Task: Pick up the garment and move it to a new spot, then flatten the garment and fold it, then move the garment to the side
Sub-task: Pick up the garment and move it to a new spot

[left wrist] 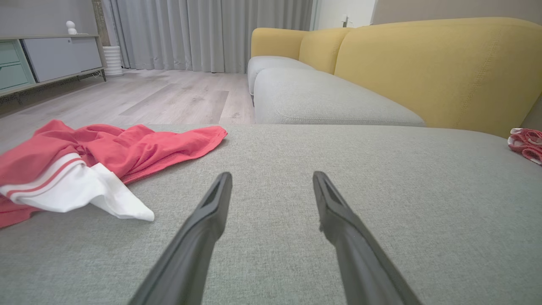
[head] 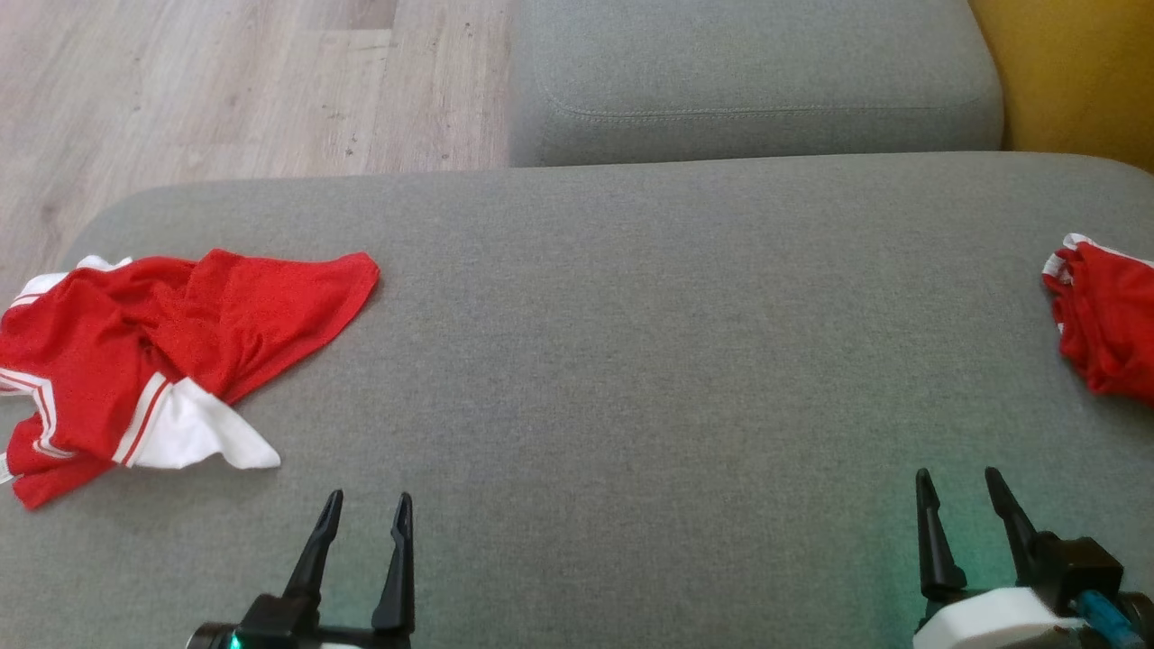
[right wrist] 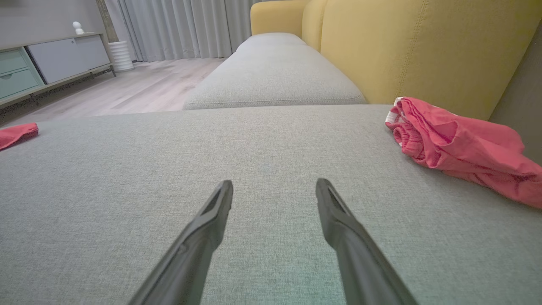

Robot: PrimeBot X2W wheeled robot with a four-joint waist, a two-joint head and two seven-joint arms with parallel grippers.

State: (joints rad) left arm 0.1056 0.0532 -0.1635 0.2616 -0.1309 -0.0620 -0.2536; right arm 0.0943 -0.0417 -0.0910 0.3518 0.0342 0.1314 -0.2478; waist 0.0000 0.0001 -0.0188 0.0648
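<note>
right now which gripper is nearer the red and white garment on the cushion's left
Left. The left gripper is open just right of the red and white garment; the right gripper is far across the grey cushion, by another red garment.

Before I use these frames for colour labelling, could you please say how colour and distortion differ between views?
Head view: red jersey saturated, green glow on the sofa cushion by the right tool. Left wrist view: wide-angle stretch, jersey washed to pink. Right wrist view: shorts equally pink.
</note>
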